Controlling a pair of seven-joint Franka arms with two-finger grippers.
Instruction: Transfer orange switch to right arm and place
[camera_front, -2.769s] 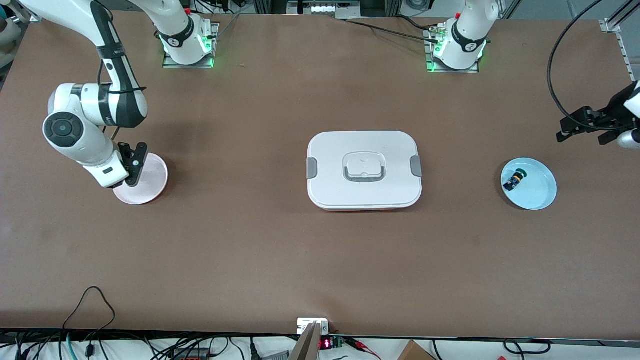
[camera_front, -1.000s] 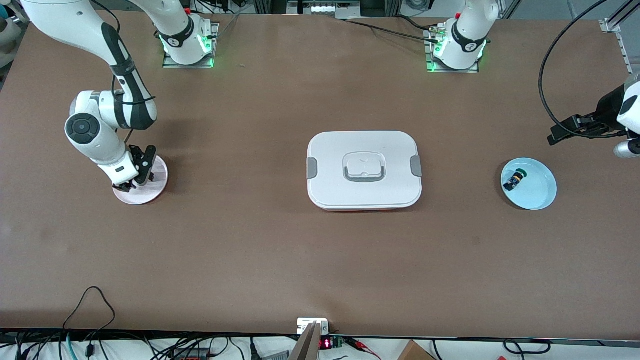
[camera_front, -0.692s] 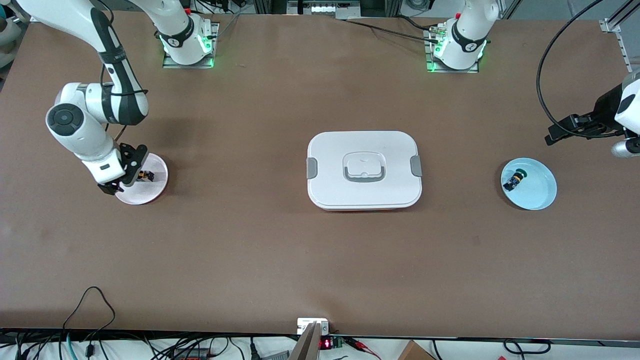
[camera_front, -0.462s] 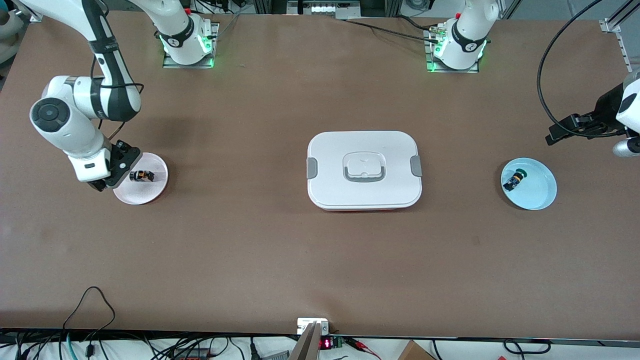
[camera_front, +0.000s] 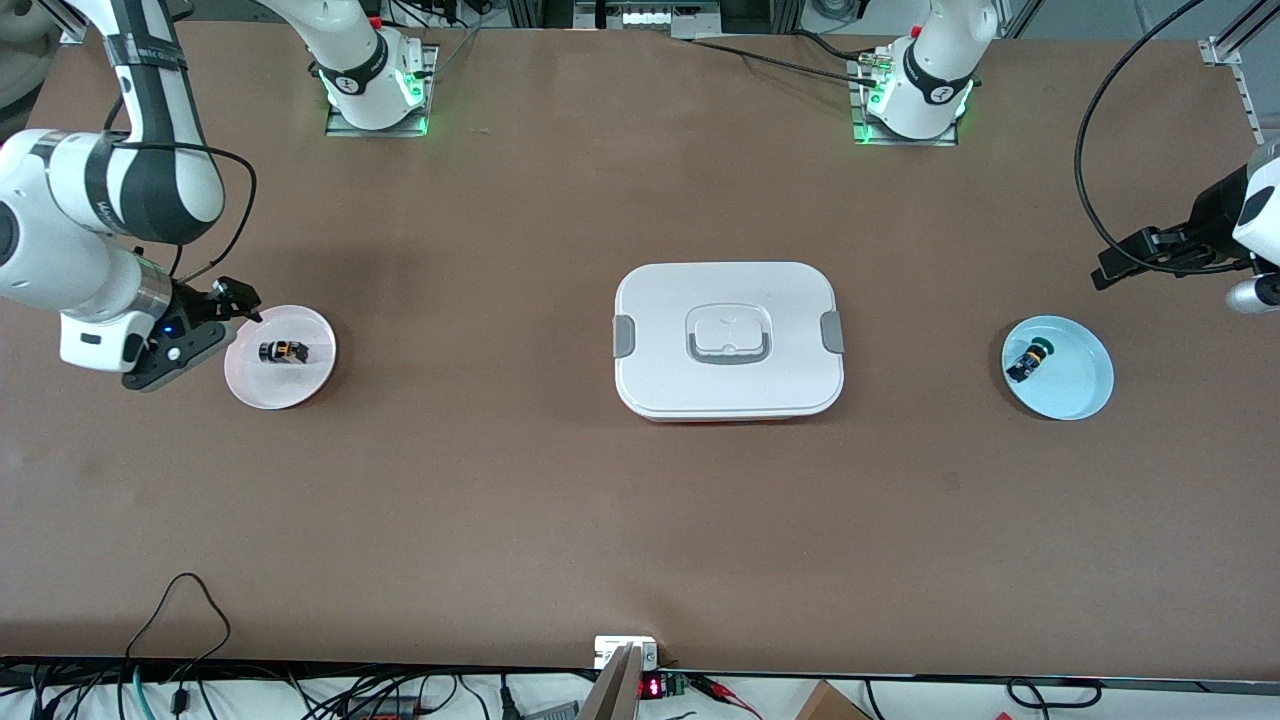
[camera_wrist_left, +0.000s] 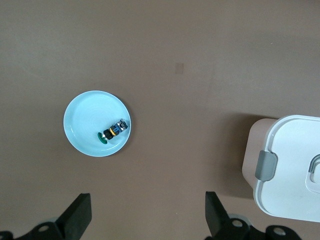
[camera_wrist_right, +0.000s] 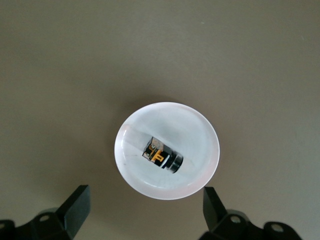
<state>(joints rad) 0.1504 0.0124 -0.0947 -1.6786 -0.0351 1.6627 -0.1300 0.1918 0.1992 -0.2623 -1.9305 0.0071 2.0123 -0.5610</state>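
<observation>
Orange switch (camera_front: 283, 352) on pink plate (camera_front: 305, 385), brown table (camera_front: 500, 480).

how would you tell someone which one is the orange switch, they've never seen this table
Start at the white lidded box mid-table and go toward the right arm's end to the pink plate. The orange switch lies on it, black with an orange band; the other switch has a green cap and sits on the blue plate.
</observation>
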